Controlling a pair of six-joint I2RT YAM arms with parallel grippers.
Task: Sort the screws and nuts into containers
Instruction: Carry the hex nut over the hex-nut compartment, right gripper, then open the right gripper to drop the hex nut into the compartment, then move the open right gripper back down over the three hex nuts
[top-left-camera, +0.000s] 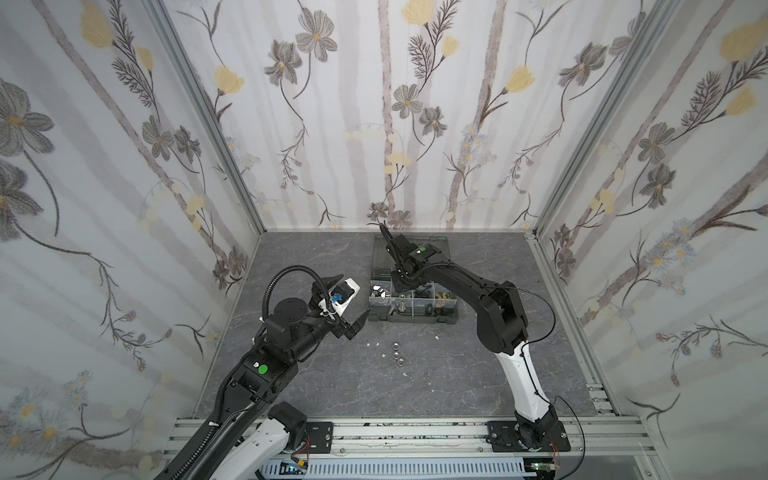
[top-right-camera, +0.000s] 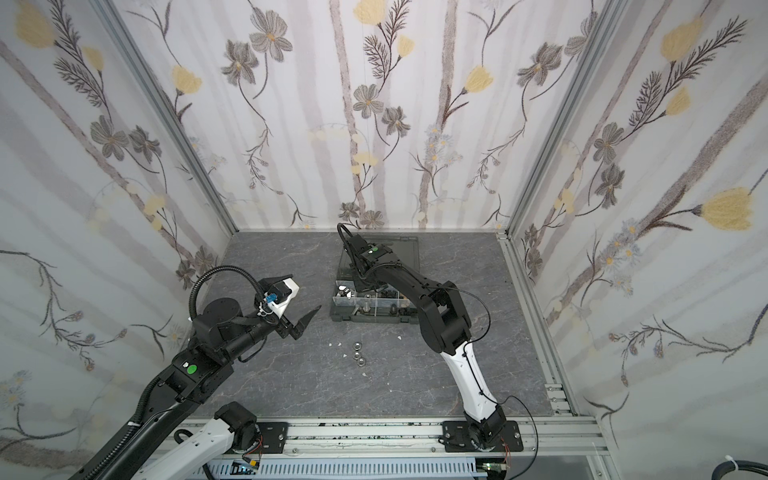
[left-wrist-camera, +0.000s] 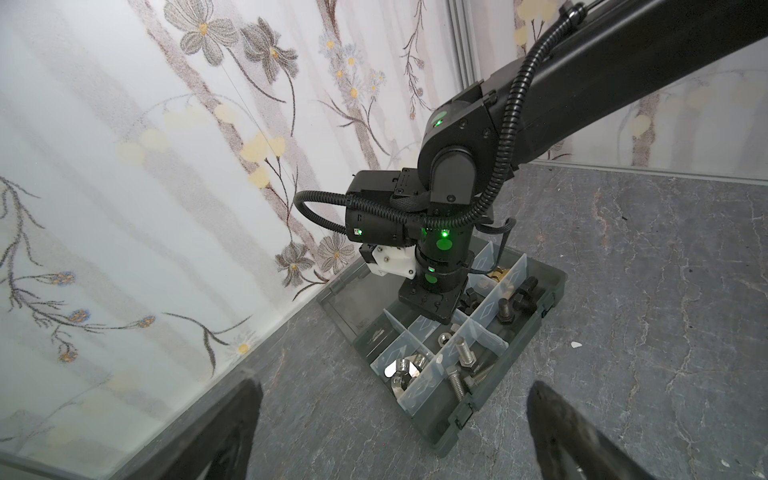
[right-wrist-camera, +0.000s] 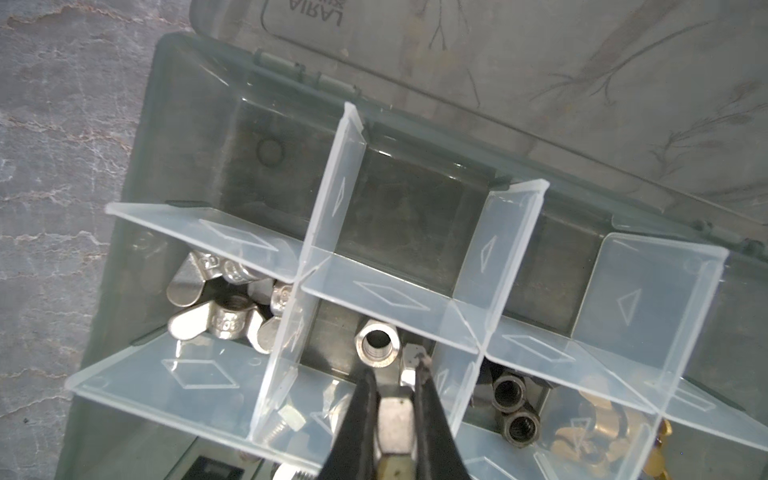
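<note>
Right end effector (right-wrist-camera: 395, 374) clamped on silver hex nut (right-wrist-camera: 397, 415), over compartment (right-wrist-camera: 332, 332) of organizer case (top-left-camera: 415, 320) near far edge of counter (top-left-camera: 457, 374). Left end effector (top-left-camera: 355, 293) apart, empty, beside case. Three loose nuts (top-left-camera: 395, 355) mid-counter.

**Organizer case open, hardware partly sorted**
Dark grey case (top-left-camera: 415, 321) sits far centre, lid (top-right-camera: 409, 251) flat behind. Left compartment: wing nuts (right-wrist-camera: 216, 307). Near row: silver bolts (left-wrist-camera: 463, 353). Further right: black nuts (right-wrist-camera: 513, 409), brass nuts (top-left-camera: 444, 296). Three silver nuts (top-left-camera: 396, 354) lie loose nearer. One silver hex nut (right-wrist-camera: 397, 415) is pinched in the right gripper (right-wrist-camera: 397, 370) over the case.
</note>
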